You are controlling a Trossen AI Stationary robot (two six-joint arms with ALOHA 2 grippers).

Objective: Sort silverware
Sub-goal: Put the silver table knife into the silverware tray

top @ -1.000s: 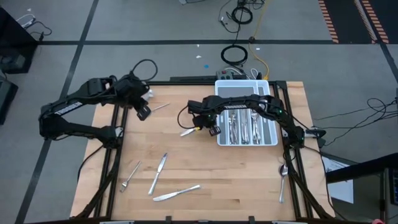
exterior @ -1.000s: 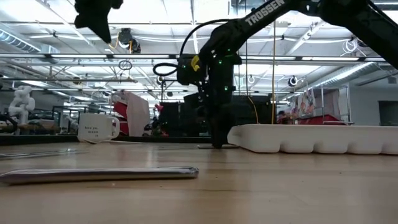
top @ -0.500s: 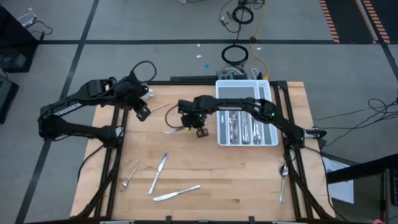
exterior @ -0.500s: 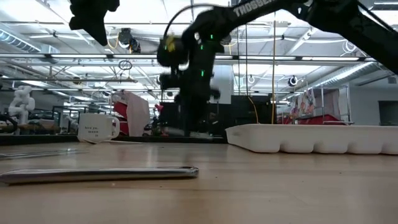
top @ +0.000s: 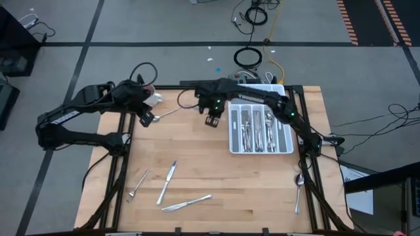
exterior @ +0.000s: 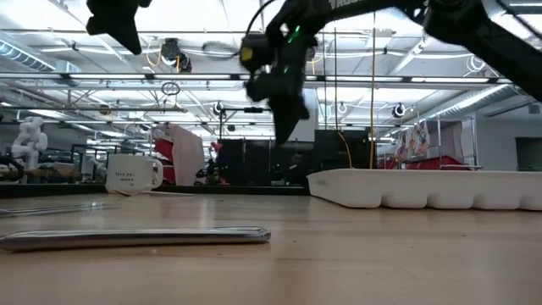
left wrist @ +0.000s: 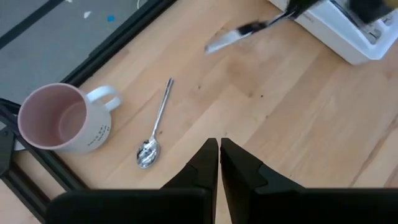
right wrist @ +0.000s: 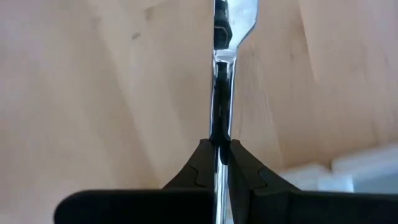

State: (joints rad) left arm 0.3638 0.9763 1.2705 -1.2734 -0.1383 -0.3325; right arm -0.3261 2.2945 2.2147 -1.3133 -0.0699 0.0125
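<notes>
Partly hidden: knife [right wrist: 222,93] in right claw [right wrist: 221,163]

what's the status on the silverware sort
Right gripper shut on a shiny silver knife, lifted beside the white compartmented tray. Left gripper shut, empty, above table. Nothing in the way.

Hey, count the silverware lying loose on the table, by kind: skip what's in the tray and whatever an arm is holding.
Fork: 1
Knives: 2
Spoons: 2
Total: 5
</notes>
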